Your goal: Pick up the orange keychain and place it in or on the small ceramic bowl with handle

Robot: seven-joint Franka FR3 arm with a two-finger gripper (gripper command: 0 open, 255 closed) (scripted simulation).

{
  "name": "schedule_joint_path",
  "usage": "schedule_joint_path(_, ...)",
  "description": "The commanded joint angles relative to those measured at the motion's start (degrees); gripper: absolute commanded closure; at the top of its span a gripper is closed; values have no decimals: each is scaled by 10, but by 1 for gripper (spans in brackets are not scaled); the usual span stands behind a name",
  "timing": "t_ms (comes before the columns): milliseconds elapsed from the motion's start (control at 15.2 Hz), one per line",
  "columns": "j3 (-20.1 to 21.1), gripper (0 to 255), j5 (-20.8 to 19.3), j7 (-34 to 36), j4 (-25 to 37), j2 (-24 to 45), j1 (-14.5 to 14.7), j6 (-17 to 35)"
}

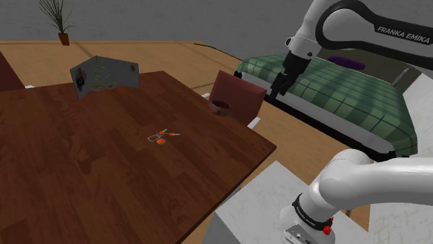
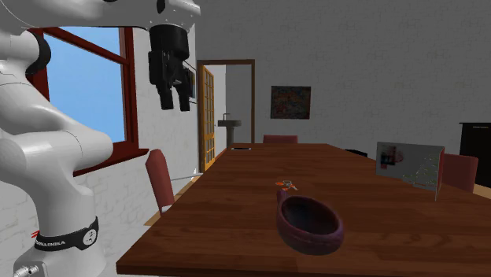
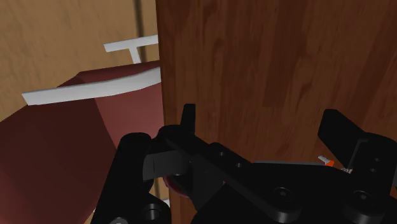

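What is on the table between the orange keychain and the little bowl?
Nothing. In the shoulder view, only bare brown table lies between the keychain and the bowl.

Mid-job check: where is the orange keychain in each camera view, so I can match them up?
Shoulder view: keychain on the table, on the picture's left of the dark bowl.
Second exterior view: keychain near picture centre, on the table just beyond the bowl.
Wrist view: likely the small orange bit beside one finger of the gripper.
Shared landmark: the dark red chair at the table's edge.
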Motion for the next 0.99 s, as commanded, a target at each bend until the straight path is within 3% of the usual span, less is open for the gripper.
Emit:
schedule_joint_path(0,0,0,0,0,0,0,0,0)
schedule_joint_path(462,76,0,43,99,-12,76,19,79)
schedule_joint_path(924,148,0,65,197,16,187,31,157)
